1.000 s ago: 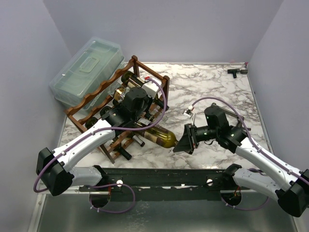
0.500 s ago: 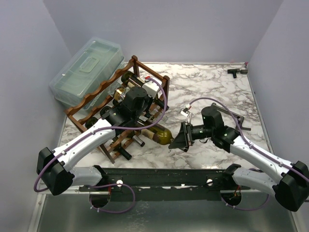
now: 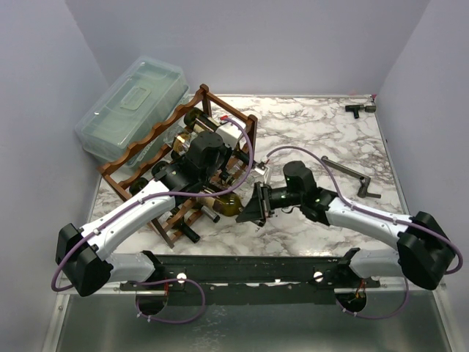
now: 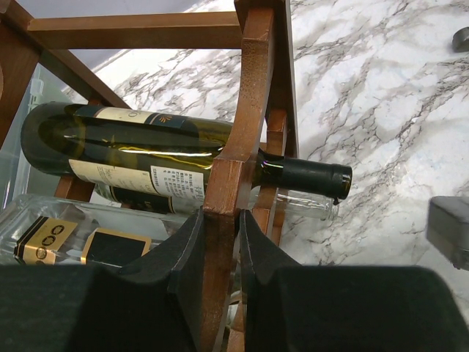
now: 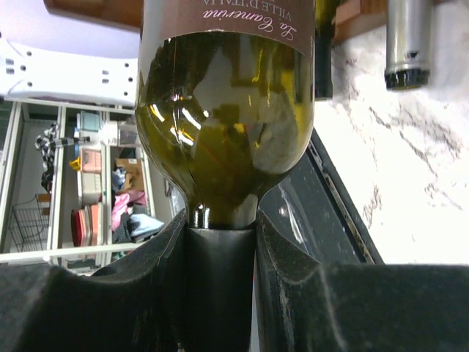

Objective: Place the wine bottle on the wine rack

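The wine rack (image 3: 156,133), reddish-brown with wavy rails, stands at the left of the marble table. My left gripper (image 3: 218,163) is shut on one of its upright wooden rails (image 4: 220,242), a finger on each side. My right gripper (image 3: 254,207) is shut on the dark neck (image 5: 219,257) of a green wine bottle (image 3: 229,206). The bottle lies about level, its body (image 5: 227,110) pointing into the rack's near lower end, and most of it is hidden under my left arm in the top view. Rack wood (image 5: 95,11) shows just past the bottle.
Several other bottles lie in the rack, among them a labelled green one (image 4: 132,143) and a clear one (image 4: 73,235). A clear plastic lidded box (image 3: 132,103) stands behind the rack. A black L-shaped tool (image 3: 353,177) and a small black part (image 3: 355,108) lie on the right.
My right gripper has moved left with the bottle, pushing its body further into the rack's near end. My left gripper has stayed on the rack.
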{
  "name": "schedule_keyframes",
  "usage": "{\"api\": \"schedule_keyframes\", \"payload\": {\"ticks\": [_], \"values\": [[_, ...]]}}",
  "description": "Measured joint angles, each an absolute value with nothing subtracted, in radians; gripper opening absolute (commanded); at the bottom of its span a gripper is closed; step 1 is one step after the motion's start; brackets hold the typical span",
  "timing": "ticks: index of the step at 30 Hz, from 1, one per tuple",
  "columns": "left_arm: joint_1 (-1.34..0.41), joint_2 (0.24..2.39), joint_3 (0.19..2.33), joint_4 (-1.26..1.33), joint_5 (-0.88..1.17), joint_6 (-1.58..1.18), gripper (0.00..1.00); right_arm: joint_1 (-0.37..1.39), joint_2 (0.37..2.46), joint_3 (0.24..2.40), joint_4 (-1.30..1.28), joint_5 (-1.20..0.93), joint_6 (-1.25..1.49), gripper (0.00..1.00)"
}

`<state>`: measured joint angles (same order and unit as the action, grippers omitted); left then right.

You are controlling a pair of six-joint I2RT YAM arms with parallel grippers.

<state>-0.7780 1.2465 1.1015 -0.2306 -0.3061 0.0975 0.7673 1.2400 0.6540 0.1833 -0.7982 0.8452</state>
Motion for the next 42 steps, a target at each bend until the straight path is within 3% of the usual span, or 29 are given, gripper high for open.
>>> {"api": "schedule_keyframes", "payload": {"ticks": [16, 26, 35, 42], "values": [[-0.778, 1.244, 1.102, -0.232, -0.306, 0.097, 0.0, 0.876, 1.578, 0.917, 0.35, -0.593, 0.889, 0.0], [-0.754, 1.244, 1.102, -0.231, -0.32, 0.11, 0.0, 0.876, 1.666, 1.009, 0.346, -0.58, 0.893, 0.0], [-0.748, 1.243, 1.102, -0.235, -0.335, 0.12, 0.0, 0.874, 1.693, 1.009, 0.411, -0.605, 0.9, 0.0], [-0.748, 1.243, 1.102, -0.235, -0.334, 0.106, 0.0, 0.884, 1.693, 0.898, 0.599, -0.606, 0.914, 0.0]]}}
